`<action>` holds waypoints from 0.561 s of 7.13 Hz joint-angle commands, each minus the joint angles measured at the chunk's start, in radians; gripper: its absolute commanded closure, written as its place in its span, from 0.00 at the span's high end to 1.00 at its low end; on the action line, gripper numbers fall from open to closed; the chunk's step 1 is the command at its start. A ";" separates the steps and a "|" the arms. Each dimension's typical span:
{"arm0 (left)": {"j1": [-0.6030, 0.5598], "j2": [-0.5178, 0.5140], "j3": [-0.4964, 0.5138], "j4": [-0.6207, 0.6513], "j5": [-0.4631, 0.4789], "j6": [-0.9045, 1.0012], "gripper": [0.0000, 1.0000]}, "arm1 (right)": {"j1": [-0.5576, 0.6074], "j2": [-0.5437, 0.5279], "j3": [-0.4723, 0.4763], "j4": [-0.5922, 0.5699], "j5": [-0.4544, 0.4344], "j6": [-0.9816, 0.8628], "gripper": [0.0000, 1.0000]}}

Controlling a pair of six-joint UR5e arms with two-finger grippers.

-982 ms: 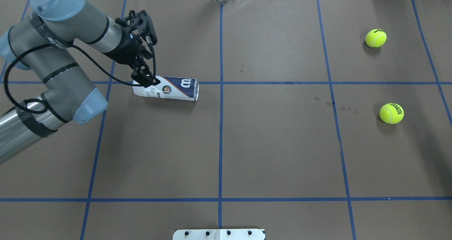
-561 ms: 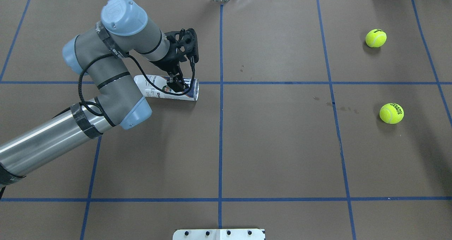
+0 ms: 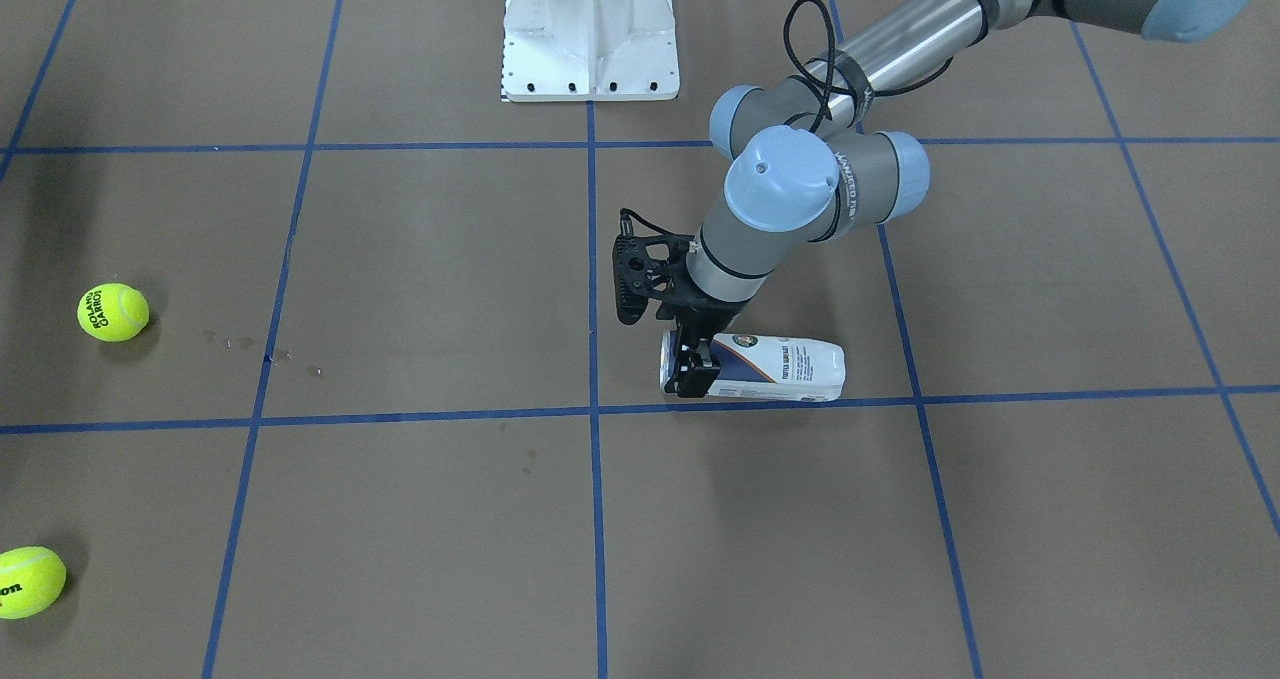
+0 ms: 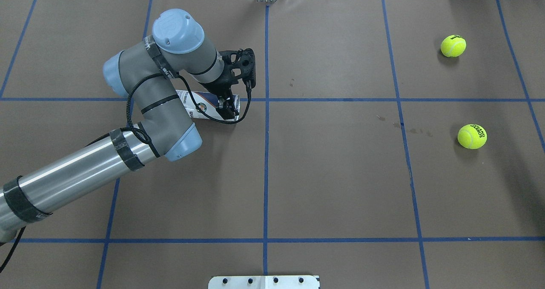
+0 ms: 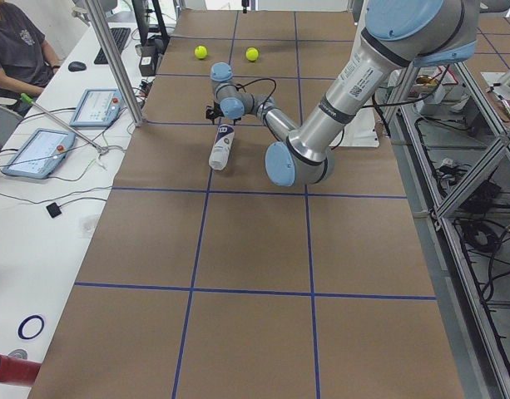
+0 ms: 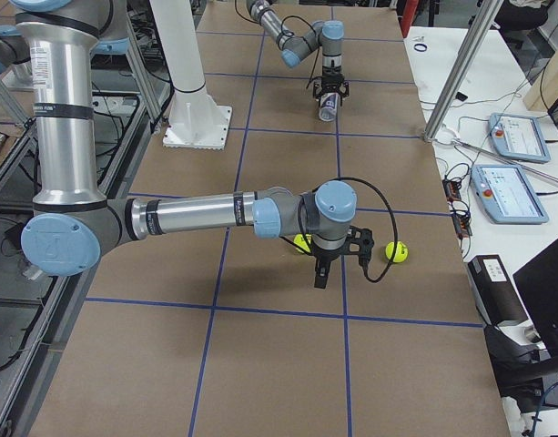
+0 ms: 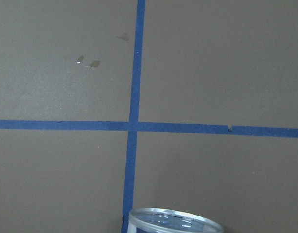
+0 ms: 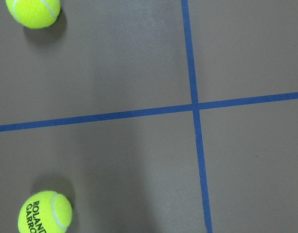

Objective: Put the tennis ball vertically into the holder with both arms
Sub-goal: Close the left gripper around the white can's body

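The holder (image 4: 200,106) lies on its side on the counter (image 4: 332,174) along a blue tape line (image 4: 340,99). The left fingers (image 4: 230,110) straddle its open mouth, and I cannot tell whether they press on it. One tennis ball (image 4: 453,45) and a second tennis ball (image 4: 472,136) lie well apart from the holder, toward the robot's right. The right fingers (image 6: 319,273) hang there too, far from the holder. I cannot tell whether they are spread.
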 commanded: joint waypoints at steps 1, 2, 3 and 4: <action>0.025 -0.007 0.016 0.003 0.038 0.014 0.99 | 0.000 0.000 -0.001 -0.001 0.000 0.000 1.00; 0.025 -0.005 0.016 0.007 0.044 0.014 0.99 | 0.000 0.000 0.001 -0.001 0.002 0.000 1.00; 0.025 -0.004 0.017 0.007 0.044 0.014 0.99 | 0.000 0.000 -0.001 -0.001 0.002 0.000 1.00; 0.026 0.001 0.017 0.007 0.045 0.014 0.99 | 0.000 0.000 -0.001 -0.001 0.000 0.000 1.00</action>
